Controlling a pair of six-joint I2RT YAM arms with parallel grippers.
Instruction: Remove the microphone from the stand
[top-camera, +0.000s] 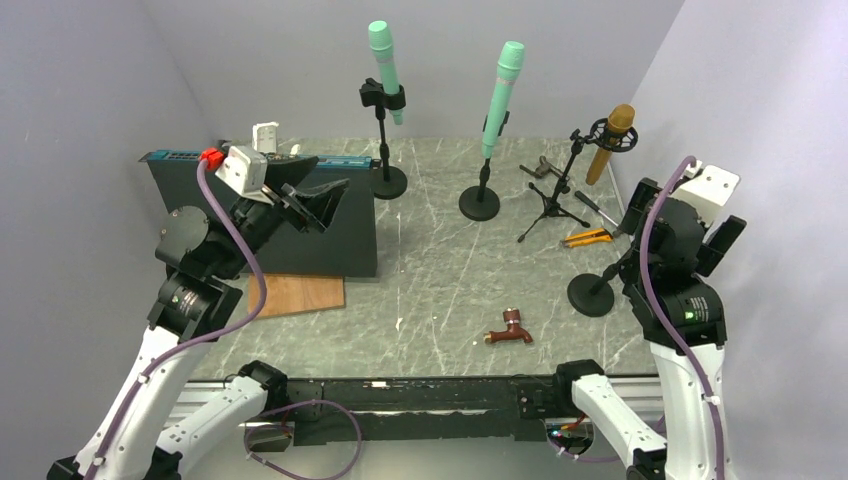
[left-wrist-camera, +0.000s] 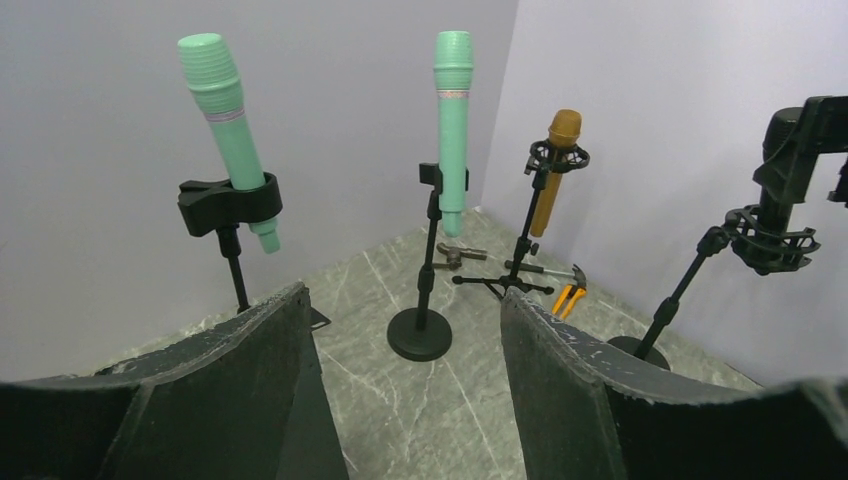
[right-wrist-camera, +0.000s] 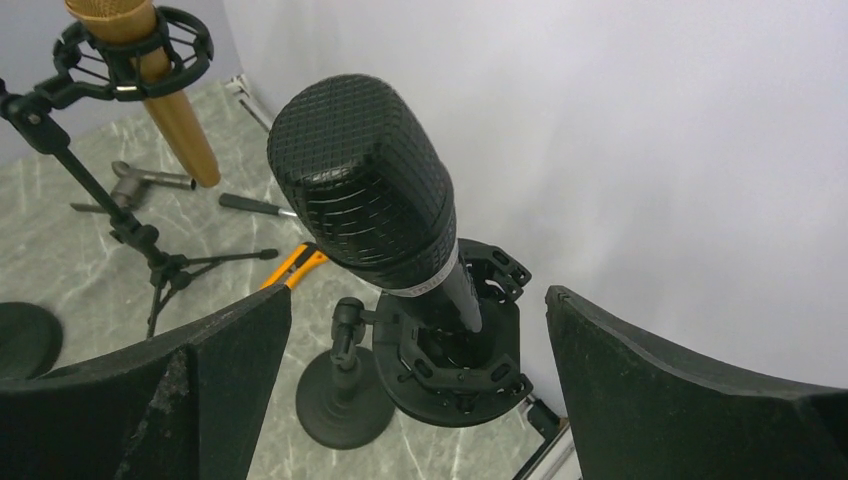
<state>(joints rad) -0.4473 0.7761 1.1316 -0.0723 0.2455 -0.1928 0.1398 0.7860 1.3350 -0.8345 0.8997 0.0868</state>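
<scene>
In the top view, the left gripper (top-camera: 320, 203) was held raised at the left, away from the work, while the black stand (top-camera: 592, 294) at the right was half hidden by the right arm (top-camera: 680, 250). In the left wrist view, the left fingers (left-wrist-camera: 250, 390) were shown parted and empty. In the right wrist view, the right gripper (right-wrist-camera: 418, 300) was spread wide to either side of the black microphone (right-wrist-camera: 365, 180), untouched and seated in its ring mount (right-wrist-camera: 450, 370), apparently lined up for a grasp not yet made.
</scene>
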